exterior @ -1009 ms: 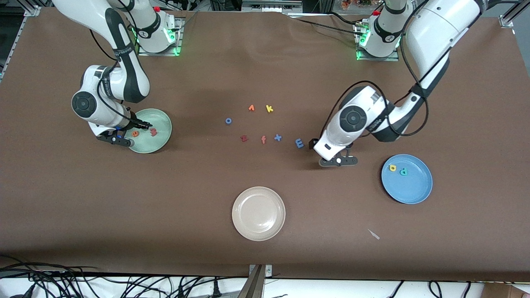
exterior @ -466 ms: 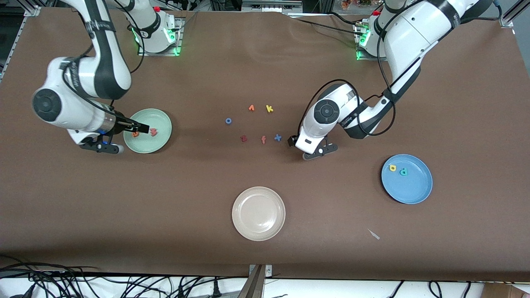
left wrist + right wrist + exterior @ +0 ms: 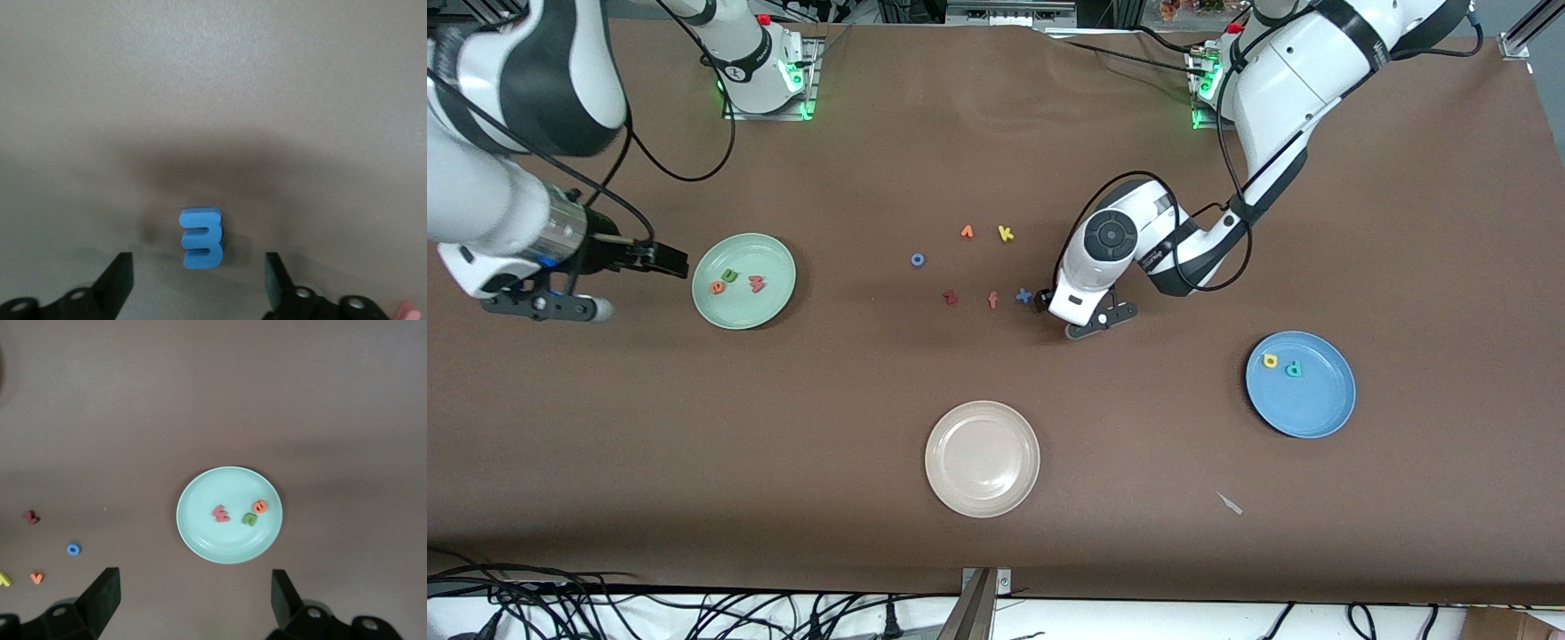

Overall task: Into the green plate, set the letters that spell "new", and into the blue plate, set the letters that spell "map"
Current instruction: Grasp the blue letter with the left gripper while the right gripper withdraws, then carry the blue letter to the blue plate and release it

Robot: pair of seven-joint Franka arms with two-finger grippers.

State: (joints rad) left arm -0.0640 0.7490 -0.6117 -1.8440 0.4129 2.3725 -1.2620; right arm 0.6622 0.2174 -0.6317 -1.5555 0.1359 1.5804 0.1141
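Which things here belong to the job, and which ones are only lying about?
Job: green plate with n, e, w; blue plate with a, p; blue m between the left gripper's fingers.

Lying about: beige plate; o, k, z, f, x.

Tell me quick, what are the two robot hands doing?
Left gripper: open, around the blue m.
Right gripper: open, empty, above the green plate.

The left arm reaches from its base toward mid-bench, wrist bent steeply down; the left gripper (image 3: 198,283) sits low at the bench surface, fingers (image 3: 117,277) spread apart; the right arm is raised at its own end of the bench, the right gripper (image 3: 193,603) high, fingers wide open.
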